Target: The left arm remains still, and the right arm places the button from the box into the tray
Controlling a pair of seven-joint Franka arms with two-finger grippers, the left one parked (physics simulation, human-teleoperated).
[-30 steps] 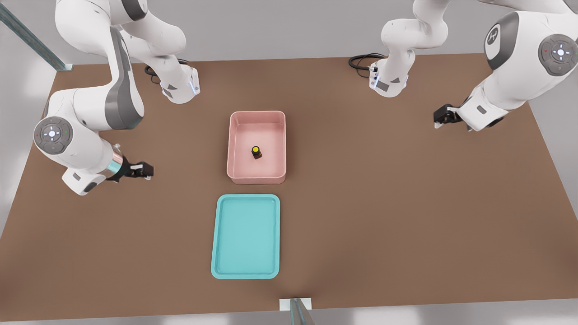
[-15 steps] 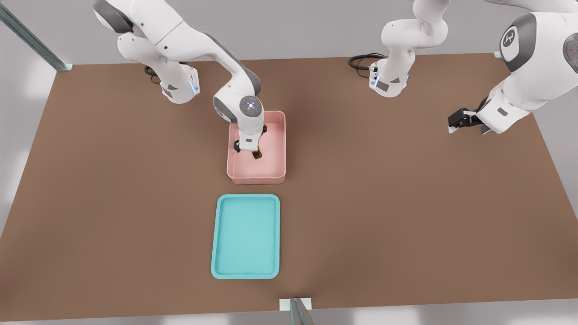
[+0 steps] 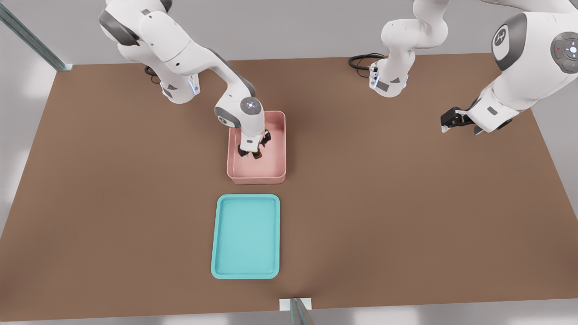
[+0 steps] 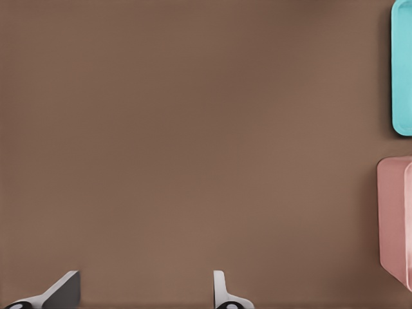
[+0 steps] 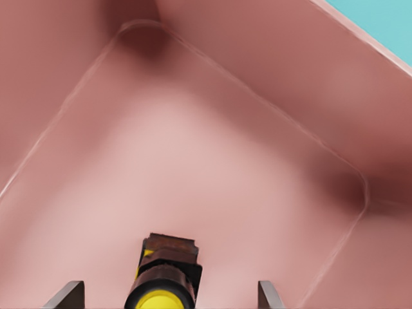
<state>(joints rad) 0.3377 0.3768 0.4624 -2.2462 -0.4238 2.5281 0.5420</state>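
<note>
Gripper down inside the box, button between my open fingers.

Brown table (image 3: 406,203); teal tray (image 3: 246,236) sits near the pink box (image 3: 276,149), apart from it. My right arm (image 3: 194,58) reaches into the box; my gripper (image 5: 168,297) hangs low over its floor, fingertips (image 5: 67,293) spread wide, not touching the button (image 5: 164,283), which stands between them in the box.

Right arm (image 3: 198,54) bent forward from its base, forearm sloping down, wrist turned vertical. Gripper (image 3: 253,152) pointing straight down, low inside the box (image 3: 279,135), fingers (image 5: 64,295) spread apart either side of the button (image 5: 164,283), not touching it.
</note>
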